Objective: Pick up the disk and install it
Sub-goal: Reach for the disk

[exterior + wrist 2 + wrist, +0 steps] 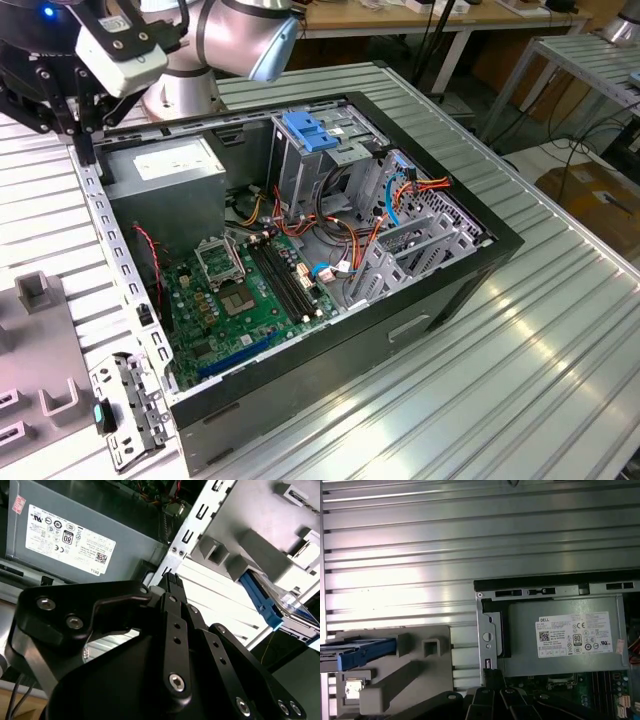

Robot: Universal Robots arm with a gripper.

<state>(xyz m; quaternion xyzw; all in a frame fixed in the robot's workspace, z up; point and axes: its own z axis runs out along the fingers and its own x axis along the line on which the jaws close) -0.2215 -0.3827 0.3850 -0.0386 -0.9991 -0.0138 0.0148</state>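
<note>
At the exterior view's left, about 8 o'clock from the open computer case (pixel 470 270), a grey holder (pixel 40 300) sits on the ribbed metal worktop (pixel 540 380). In the first wrist view the disk (pixel 365 652) rests in this holder, outside the case, with its blue side rail showing. Any print on it is too small to read.

The gripper (pixel 170 579) hangs at about 10 o'clock from the case's middle, over the case's perforated metal edge and just beside the power supply (pixel 165 175). It is well apart from the disk. The gripper is closed, and it touches nothing that shows.

The power supply carries a white sticker (pixel 572 635) crowded with small black print, a barcode square and round certification marks, and a small red tag sits at one corner.

Towards 3 o'clock come the green motherboard (pixel 250 290), then the metal drive cage (pixel 300 170) with its blue top handle, then bundles of orange, red and blue cables (pixel 400 200).
</note>
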